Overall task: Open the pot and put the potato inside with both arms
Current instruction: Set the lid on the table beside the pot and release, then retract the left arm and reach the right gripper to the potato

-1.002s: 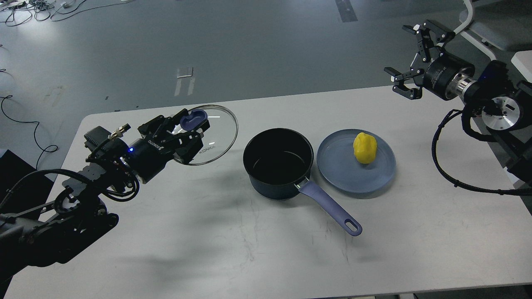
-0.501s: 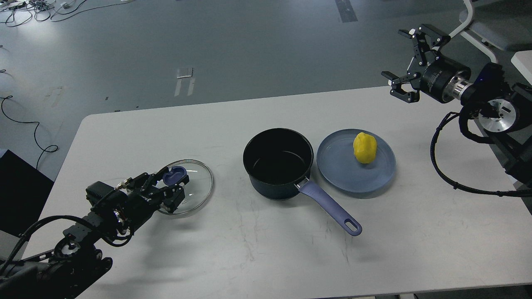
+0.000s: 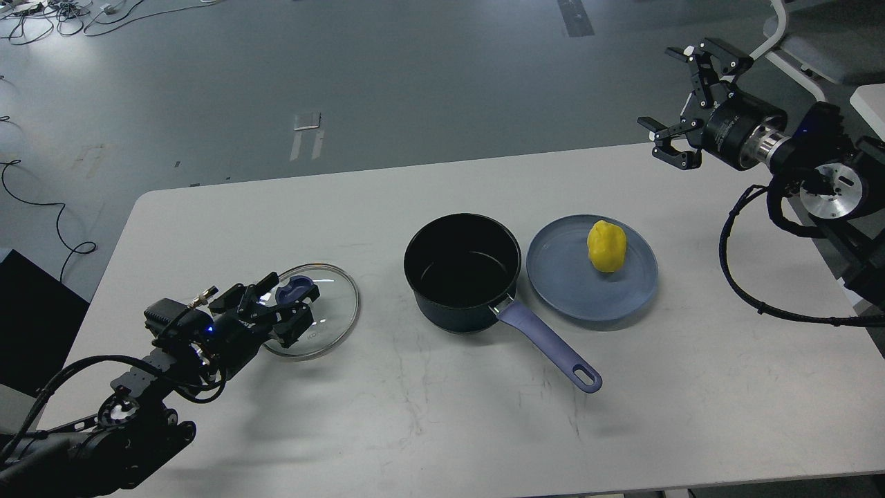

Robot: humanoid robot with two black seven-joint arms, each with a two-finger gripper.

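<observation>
The dark pot [image 3: 462, 271] stands open at mid-table, its purple handle [image 3: 550, 347] pointing toward the front right. The yellow potato [image 3: 607, 246] lies on a blue plate [image 3: 574, 290] right of the pot. The glass lid [image 3: 325, 315] lies on the table left of the pot. My left gripper [image 3: 287, 304] is low over it, its fingers open on either side of the lid's blue knob [image 3: 293, 288]. My right gripper [image 3: 667, 100] is open and empty, high above the table's far right edge, well away from the potato.
The white table [image 3: 442, 429] ends just behind my right gripper. Grey floor with cables lies beyond. A black cable [image 3: 743, 290] loops down from my right arm over the table's right side.
My left gripper carried the lid from beside the pot down and left onto the table, then nudged it slightly right. My right gripper has barely moved.
</observation>
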